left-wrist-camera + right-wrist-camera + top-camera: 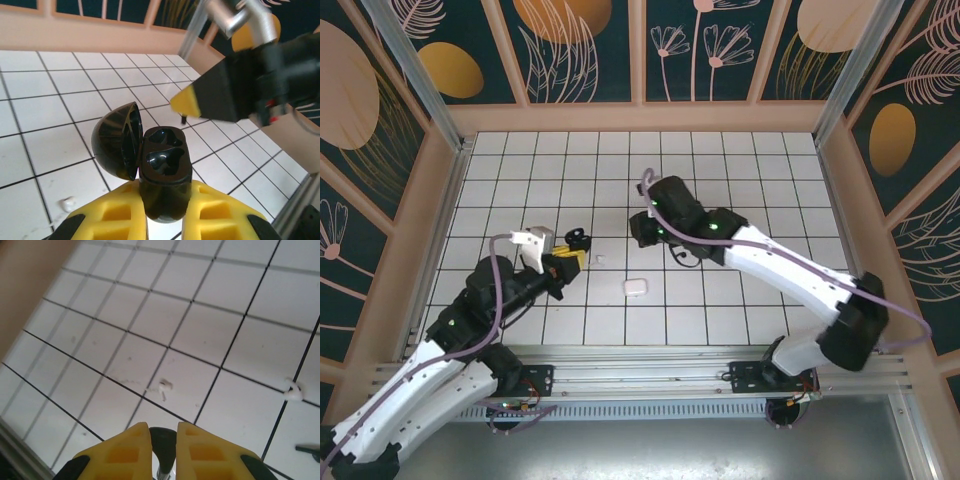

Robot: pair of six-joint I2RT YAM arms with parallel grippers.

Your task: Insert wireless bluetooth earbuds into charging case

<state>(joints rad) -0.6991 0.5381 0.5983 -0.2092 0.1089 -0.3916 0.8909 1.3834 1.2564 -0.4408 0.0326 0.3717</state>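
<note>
My left gripper (165, 189) is clamped on the base of the black charging case (165, 162), with a yellow finger pressed to each side. The case stands upright in the grip. Its lid (117, 142) is swung fully open to the left, and I can see two glossy wells inside, both empty.

My right gripper (163, 429) has its fingers drawn in on a small dark piece that I take for a black earbud (162, 441). The piece is pinched between the yellow pads with a little metal end showing below. On the left wrist camera, the right gripper's yellow tip hangs just above and to the right of the open case. A short black stub pokes down from that tip, apart from the wells.

On the right wrist camera, one white earbud (164, 386) lies on a white tile just ahead of the fingers, close to a grid line. A second white earbud (294, 390) sits on a grid line off to the right, well apart from the first. From the left wrist I also see a white earbud on the tile just to the left of my fingers.

From above, both grippers are still apart near the middle of the tiled table (720, 160). A closed white charging case (634, 287) lies flat on a tile between the two arms, nearer to me than either gripper and touching neither.
</note>
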